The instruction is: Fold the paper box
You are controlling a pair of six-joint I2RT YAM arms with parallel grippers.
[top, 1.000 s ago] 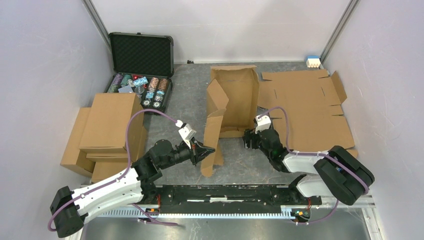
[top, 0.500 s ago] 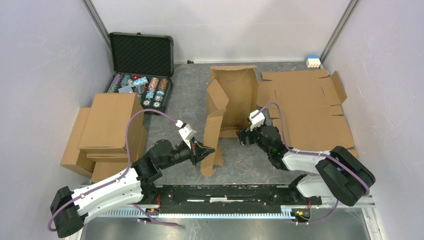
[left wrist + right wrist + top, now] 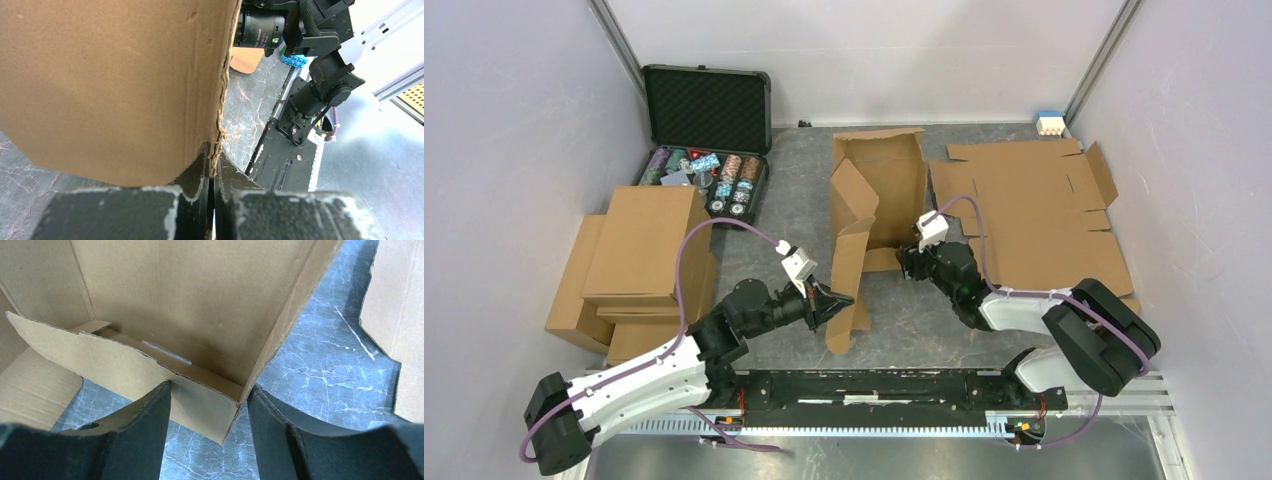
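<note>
Paper box (image 3: 879, 190) mid-table, half erected. Pinched tight at near left flap by left gripper (image 3: 842, 298) to keep that wall upright. Straddled at near right corner by right gripper (image 3: 209, 396), spread wide, probably for bracing.

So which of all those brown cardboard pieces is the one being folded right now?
Look at the middle of the grey marbled table. The half-raised brown corrugated cardboard box stands there, with the left gripper pinching its long flap. Unlike the flat cardboard sheet on its right and the closed boxes stacked on its left, its walls stand upright.
</note>
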